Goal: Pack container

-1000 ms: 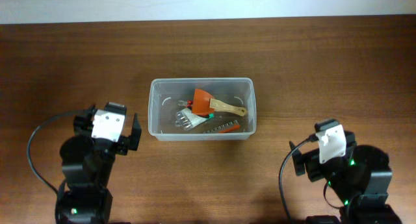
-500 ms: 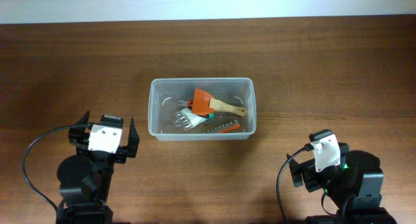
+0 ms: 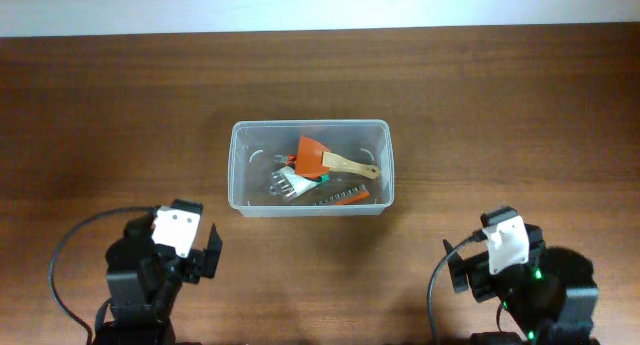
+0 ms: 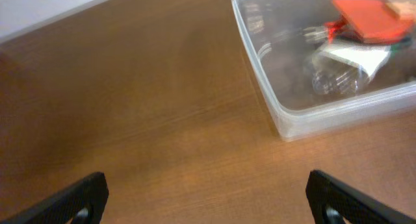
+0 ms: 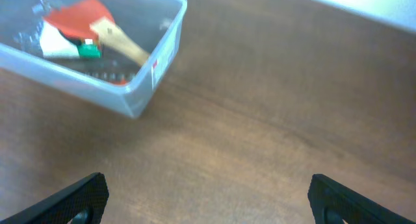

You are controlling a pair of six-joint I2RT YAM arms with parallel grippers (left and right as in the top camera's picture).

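The clear plastic container (image 3: 311,207) stands at the middle of the table. Inside lie an orange scraper with a wooden handle (image 3: 318,157), a white and silver tool (image 3: 286,183) and a strip of bits (image 3: 340,195). The container also shows in the left wrist view (image 4: 305,115) and in the right wrist view (image 5: 149,87). My left gripper (image 4: 205,201) is open and empty over bare wood, near the front left. My right gripper (image 5: 208,201) is open and empty over bare wood, near the front right. Both are well away from the container.
The brown wooden table (image 3: 500,105) spreads around the container. A white wall edge (image 3: 320,5) runs along the far side. Black cables loop beside each arm base (image 3: 60,255).
Both arms have drawn back toward the front edge of the table, away from the container. The container and its contents have not moved.
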